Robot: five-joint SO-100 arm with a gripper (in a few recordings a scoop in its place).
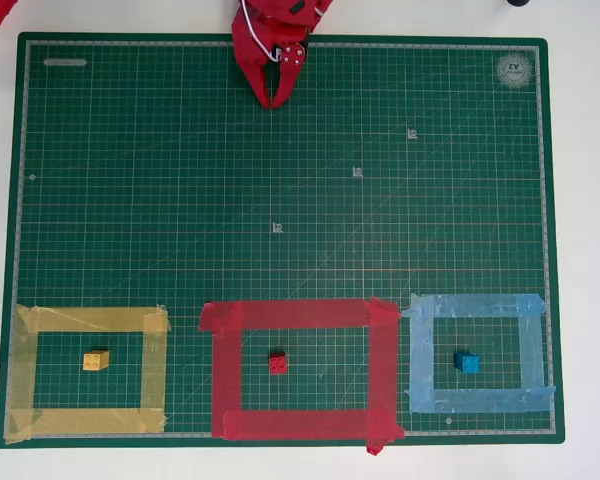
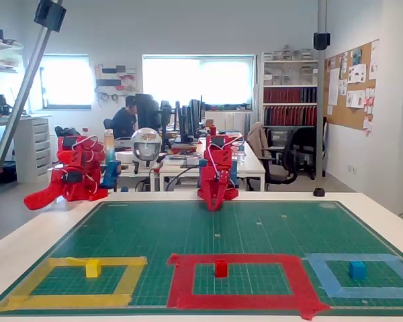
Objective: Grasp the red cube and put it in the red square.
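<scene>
The red cube rests on the mat inside the red square, near its middle. My red gripper is far from it, folded back at the mat's far edge near the arm's base. Its fingers point down at the mat and meet at the tips, with nothing between them.
A yellow cube sits inside a yellow tape frame at the left. A blue cube sits inside a light-blue tape frame at the right. The green cutting mat lies between arm and frames.
</scene>
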